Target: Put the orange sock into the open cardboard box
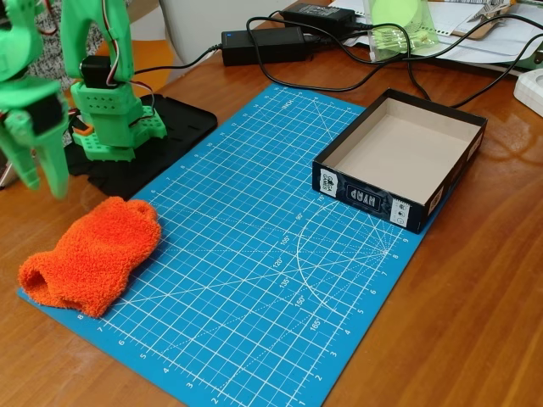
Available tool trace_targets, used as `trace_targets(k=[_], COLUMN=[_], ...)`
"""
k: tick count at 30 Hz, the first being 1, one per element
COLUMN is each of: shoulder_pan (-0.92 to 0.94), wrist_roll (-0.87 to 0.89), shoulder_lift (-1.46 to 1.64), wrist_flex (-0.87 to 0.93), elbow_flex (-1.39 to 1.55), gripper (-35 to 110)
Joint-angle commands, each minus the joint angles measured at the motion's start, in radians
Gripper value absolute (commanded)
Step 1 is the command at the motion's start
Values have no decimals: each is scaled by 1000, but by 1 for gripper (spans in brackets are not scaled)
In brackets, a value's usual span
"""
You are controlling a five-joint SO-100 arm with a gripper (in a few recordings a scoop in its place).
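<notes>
Pincer (38,174) spread, empty, above sock (92,253) at mat's (254,280) left corner. Risk: fleece slips before box (399,161).

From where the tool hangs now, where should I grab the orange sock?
Probably the thick upper end of the sock, nearest the tool. Come straight down from above: it lies flat and limp on the blue mat, so pinch a raised fold across its width.
</notes>
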Motion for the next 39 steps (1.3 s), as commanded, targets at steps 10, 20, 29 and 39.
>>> trace_targets(k=[10,20,29,39], shoulder_pan=[-57,-155,-595,-1186], wrist_roll=[146,87,578,1445], shoulder_lift=[-242,-196,344,359], wrist_flex=[-546,-583,-419,-611], elbow_flex=[224,276,313,307], gripper=[47,0,0,0])
